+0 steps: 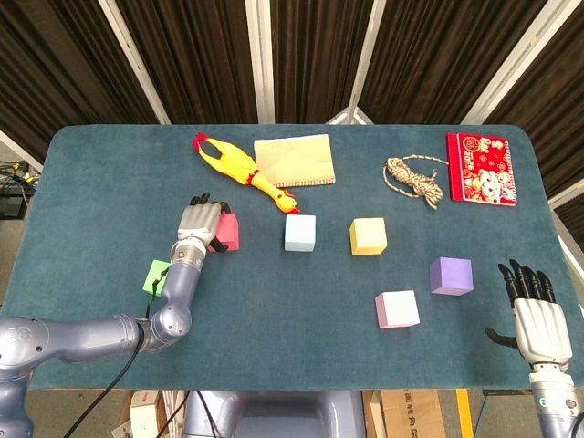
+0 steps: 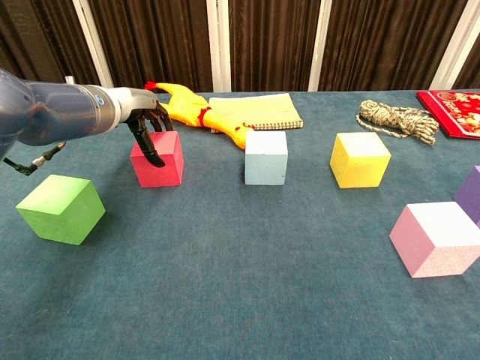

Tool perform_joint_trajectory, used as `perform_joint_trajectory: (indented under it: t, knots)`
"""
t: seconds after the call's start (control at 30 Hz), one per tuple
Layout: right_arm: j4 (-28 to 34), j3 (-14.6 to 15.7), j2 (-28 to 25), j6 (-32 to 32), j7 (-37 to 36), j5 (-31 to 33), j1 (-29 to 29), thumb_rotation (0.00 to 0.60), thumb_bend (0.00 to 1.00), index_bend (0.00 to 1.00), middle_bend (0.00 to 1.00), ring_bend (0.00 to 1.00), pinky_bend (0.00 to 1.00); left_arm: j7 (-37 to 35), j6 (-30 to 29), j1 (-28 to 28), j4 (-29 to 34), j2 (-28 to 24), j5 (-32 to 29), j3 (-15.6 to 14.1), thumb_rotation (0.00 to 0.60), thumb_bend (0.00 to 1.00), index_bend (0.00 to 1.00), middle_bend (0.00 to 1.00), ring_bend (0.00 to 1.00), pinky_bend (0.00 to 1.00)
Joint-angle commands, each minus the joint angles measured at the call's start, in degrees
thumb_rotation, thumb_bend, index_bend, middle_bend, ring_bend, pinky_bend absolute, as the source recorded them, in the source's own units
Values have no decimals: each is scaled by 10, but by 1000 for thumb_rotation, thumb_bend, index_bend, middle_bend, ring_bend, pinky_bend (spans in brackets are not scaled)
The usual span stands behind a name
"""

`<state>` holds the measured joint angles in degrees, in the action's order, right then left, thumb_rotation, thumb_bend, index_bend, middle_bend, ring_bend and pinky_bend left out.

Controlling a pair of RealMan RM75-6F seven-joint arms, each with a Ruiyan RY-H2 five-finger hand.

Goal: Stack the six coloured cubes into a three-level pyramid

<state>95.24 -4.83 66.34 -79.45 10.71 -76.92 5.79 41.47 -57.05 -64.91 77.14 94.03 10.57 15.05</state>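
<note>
Red cube (image 2: 159, 160) at worktop's (image 1: 91, 210) nine o'clock: left robot hand (image 1: 201, 222) cups it, fingers draped over; right robot hand (image 1: 532, 315) splayed, empty.

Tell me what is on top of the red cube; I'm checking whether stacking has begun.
Only the left hand, fingers draped over the red cube. No other cube sits on it; whether they grip it is unclear.

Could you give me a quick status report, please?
Left hand over the red cube, fingers draped on it, grip unclear. Right hand open, idle. No cubes stacked yet. Nothing in the way.
</note>
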Motion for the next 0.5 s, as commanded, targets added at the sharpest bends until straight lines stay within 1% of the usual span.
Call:
perform_joint_trajectory:
  t: [0.03,0.33,0.5]
  knots:
    - [0,0,0,0,0,1,0,600,132,69,0,31,11,2,-4,-1,0,3,3,4,600,244,285,257,0,0]
    - [1,-1,-1,2,1,5,1,600,132,69,0,31,11,28,-26,-3,6,5,0,11,600,245,286,273,6,0]
    - [2,-1,-1,5,1,7,2,600,132,69,0,31,11,51,-45,-3,5,9,2,6,600,244,283,274,7,0]
